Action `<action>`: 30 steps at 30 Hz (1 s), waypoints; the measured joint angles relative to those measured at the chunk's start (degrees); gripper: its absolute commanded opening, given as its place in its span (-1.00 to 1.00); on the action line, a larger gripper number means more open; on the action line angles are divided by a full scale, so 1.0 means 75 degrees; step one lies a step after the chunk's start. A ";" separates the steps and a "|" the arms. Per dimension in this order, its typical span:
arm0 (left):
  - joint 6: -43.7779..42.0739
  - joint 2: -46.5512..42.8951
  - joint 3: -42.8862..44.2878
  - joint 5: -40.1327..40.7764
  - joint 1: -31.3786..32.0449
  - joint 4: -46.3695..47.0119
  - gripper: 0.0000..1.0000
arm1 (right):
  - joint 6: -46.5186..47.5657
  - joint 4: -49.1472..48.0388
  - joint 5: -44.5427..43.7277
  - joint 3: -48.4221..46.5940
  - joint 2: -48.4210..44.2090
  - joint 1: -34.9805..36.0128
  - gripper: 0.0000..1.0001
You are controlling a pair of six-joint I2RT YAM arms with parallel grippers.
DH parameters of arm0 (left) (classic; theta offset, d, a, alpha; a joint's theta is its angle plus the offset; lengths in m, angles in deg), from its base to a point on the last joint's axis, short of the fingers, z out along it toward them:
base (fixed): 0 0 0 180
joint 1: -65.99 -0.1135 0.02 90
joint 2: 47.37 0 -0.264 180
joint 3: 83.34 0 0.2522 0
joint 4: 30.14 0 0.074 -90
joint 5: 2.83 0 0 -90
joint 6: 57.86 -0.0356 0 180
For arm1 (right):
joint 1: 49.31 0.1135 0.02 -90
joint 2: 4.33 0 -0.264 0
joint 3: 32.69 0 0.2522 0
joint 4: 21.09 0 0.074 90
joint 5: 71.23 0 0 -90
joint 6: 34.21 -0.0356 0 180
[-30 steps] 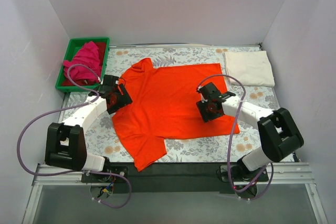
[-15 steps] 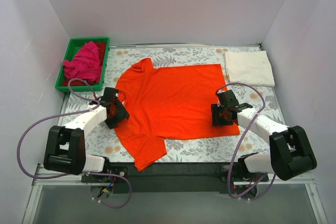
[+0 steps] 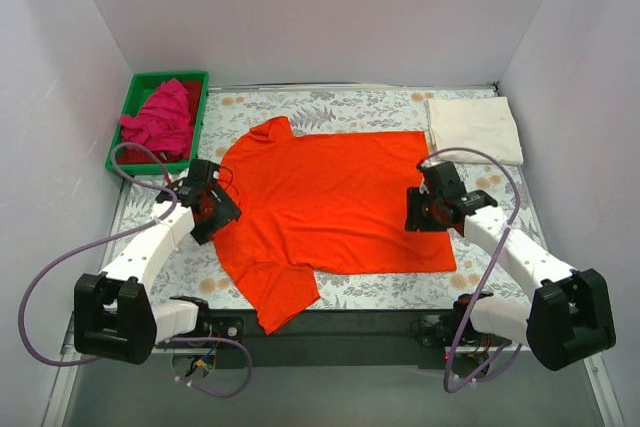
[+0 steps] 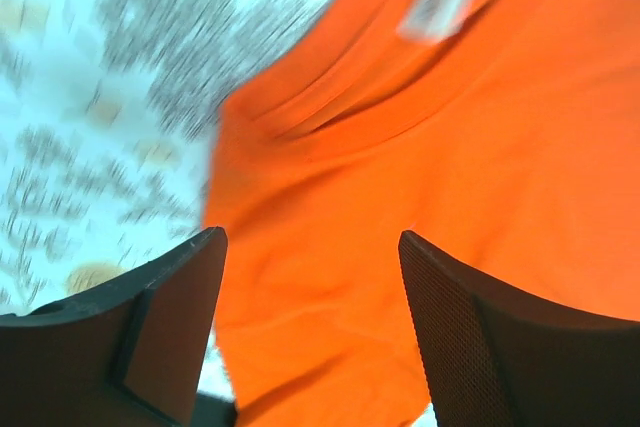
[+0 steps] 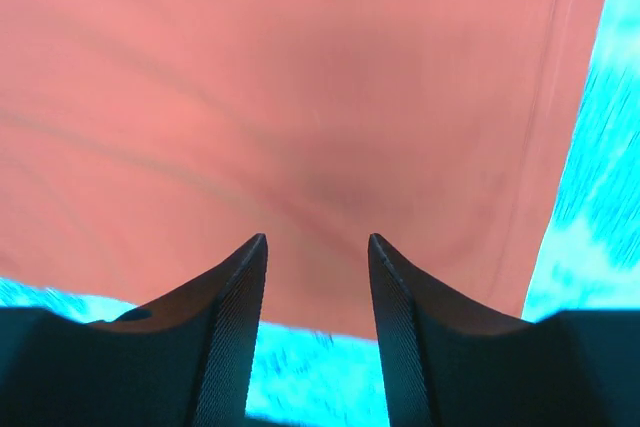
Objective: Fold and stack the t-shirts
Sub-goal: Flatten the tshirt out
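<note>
both arms have swung outward since a second ago: the left gripper (image 3: 210, 212) now sits at the collar edge of the orange-red t-shirt (image 3: 330, 202), and the right gripper (image 3: 427, 209) at its opposite hem. both have their fingers spread over the fabric, pinching nothing. the shirt lies flat mid-table on the floral cloth (image 3: 370, 287). a cream-white t-shirt (image 3: 475, 127) lies folded at the far right, and a magenta-pink t-shirt (image 3: 160, 117) is bunched in the green tray (image 3: 170, 76)
</note>
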 measured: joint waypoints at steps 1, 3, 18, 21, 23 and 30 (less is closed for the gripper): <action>-0.0119 0.0117 0.0239 0.0052 0.0000 0.0105 0.30 | 0.0085 -0.0070 -0.0052 -0.0315 0.0125 0.0000 -0.17; -0.0393 0.0501 0.0737 0.0137 0.0000 0.0533 0.26 | 0.0268 -0.0463 -0.0152 -0.0997 0.0589 -0.0006 -0.25; -0.1990 0.5505 0.3981 0.0595 0.0000 0.2940 -0.03 | 0.0889 -0.2702 0.0114 -0.3520 0.4607 -0.0504 -0.39; -0.1990 0.5636 0.3934 0.0621 0.0000 0.2780 -0.04 | 0.0903 -0.2696 0.0233 -0.3503 0.4855 -0.0560 -0.38; -0.1944 0.5633 0.3847 0.0670 0.0000 0.2678 -0.04 | 0.0895 -0.2734 0.0286 -0.3386 0.4870 -0.0562 -0.35; -0.1565 0.5033 0.3022 0.0886 0.0026 0.2675 -0.04 | 0.0670 -0.2847 0.0417 -0.2573 0.4707 -0.0653 -0.32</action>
